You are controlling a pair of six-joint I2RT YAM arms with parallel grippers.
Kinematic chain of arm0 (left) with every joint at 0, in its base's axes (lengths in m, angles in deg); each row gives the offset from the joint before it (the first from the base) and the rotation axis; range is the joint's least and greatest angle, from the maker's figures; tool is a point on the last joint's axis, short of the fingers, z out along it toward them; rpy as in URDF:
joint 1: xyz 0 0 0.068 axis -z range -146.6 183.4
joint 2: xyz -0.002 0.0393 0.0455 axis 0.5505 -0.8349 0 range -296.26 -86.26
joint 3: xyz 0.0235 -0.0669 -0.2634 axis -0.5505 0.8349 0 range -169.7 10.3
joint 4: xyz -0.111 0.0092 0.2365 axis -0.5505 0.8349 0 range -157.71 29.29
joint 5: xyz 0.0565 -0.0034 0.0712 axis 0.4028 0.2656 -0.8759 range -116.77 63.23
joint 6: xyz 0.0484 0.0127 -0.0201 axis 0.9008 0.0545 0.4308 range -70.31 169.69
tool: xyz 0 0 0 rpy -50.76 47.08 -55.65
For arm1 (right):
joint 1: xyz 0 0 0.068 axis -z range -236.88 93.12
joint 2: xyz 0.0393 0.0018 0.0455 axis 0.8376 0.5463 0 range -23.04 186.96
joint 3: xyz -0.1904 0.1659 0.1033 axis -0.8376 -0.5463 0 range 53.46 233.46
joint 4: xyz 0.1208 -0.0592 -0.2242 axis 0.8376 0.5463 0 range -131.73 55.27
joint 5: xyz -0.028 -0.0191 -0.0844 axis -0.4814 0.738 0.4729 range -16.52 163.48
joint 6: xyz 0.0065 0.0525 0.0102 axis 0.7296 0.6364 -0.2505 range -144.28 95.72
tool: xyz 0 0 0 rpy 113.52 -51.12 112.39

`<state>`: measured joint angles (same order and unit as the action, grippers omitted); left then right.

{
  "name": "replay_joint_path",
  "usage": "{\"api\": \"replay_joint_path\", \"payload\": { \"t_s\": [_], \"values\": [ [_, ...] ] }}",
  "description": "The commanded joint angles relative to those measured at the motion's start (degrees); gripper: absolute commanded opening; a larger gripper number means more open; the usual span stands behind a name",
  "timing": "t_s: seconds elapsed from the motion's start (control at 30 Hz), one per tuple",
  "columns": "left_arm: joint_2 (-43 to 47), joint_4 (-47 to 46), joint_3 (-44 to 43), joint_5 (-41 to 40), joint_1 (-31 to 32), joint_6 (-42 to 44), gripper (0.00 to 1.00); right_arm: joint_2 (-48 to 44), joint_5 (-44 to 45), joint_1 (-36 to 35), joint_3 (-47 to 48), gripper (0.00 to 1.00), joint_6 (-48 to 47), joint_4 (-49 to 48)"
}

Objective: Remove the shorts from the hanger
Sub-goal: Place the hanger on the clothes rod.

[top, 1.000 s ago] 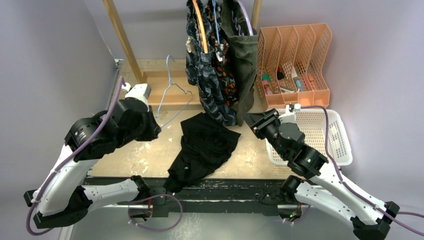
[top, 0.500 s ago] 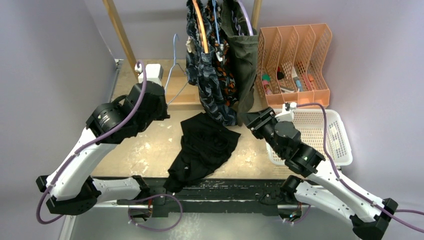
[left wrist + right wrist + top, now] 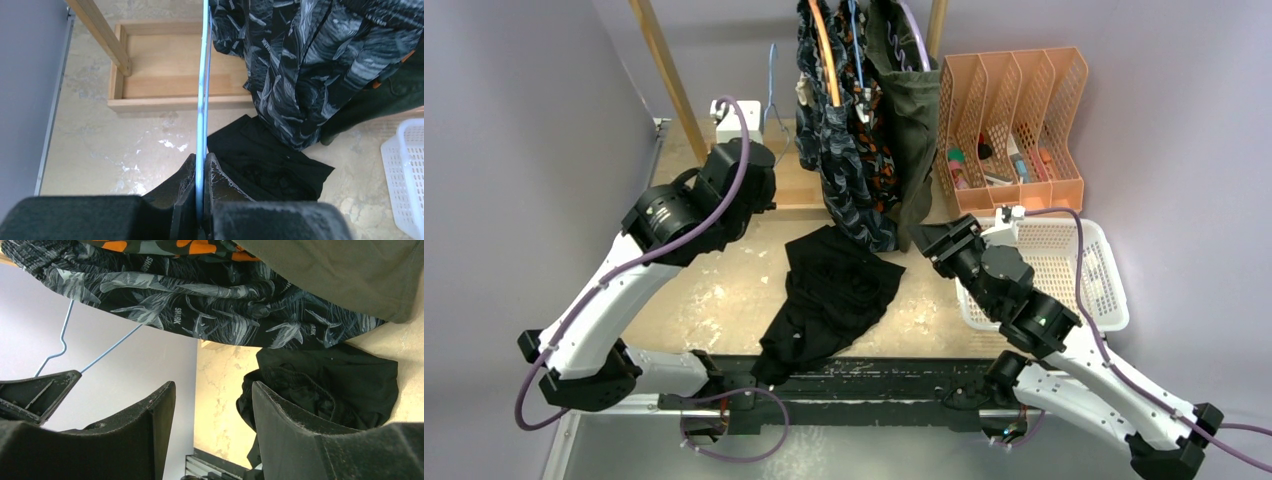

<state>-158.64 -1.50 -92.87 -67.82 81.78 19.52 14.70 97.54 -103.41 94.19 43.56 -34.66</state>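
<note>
One pair of four was off its hanger and three were left, by my reckoning about a quarter of the job.

1. Plain black shorts (image 3: 832,290): loose and rumpled on the bench (image 3: 714,300), middle front, below the hung pairs. The long axis ran diagonally from far right to near left, and the near-left end drooped over the bench's front edge. Which end was the waistband could not be told.

2–4. Wavy-patterned shorts (image 3: 839,170), orange-blotched shorts (image 3: 879,150), olive green shorts (image 3: 914,110): bunched together, hanging from the wooden rack (image 3: 664,70) at the back. Each long axis was vertical, with the hems pointing down at the bench. The lowest hem came near the black pair, but contact could not be told.

5. Blue wire hanger (image 3: 204,80): bare and upright, just left of the hung pairs. The left fingers (image 3: 216,180) were pressed together on its wire.

6. Right fingers (image 3: 150,425): spread with nothing between them, low beside the hems of the hung pairs and just right of the black pair.

7. White basket (image 3: 1114,290): at the right of the bench.

8. Orange file rack (image 3: 1024,195): behind the basket.
</note>
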Motion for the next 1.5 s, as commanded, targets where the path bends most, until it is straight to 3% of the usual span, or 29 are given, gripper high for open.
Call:
{"api": "replay_joint_path", "payload": {
  "t_s": [0.0,0.3,0.53,0.87,1.27,1.47],
  "values": [
    [-0.85,-5.83,-4.16,-3.79,-0.21,3.6,0.0,-0.82,2.29,0.12,0.64,0.6,-1.3,-0.5],
    [5.91,-6.44,-3.97,-6.46,-0.14,-0.93,0.0,-2.56,4.15,0.12,-0.34,0.61,-0.1,0.72],
    [9.71,-8.75,-6.35,-5.24,-0.14,0.2,0.0,-1.44,3.8,0.12,-0.19,0.61,0.03,0.06],
    [4.68,-12.19,-12.67,-4.8,-0.13,6.94,0.0,-1.26,3.35,0.16,-0.15,0.62,0.19,-0.39],
    [-3.37,-19.52,-16.42,-12.29,-0.14,17.69,0.0,-1.96,4.98,0.12,0.14,0.62,0.06,0.64],
    [-3.6,-20.67,-18.62,-11.01,-0.13,17.95,0.0,-2.05,5.47,0.12,0.14,0.62,0.11,0.6]
  ]
}}
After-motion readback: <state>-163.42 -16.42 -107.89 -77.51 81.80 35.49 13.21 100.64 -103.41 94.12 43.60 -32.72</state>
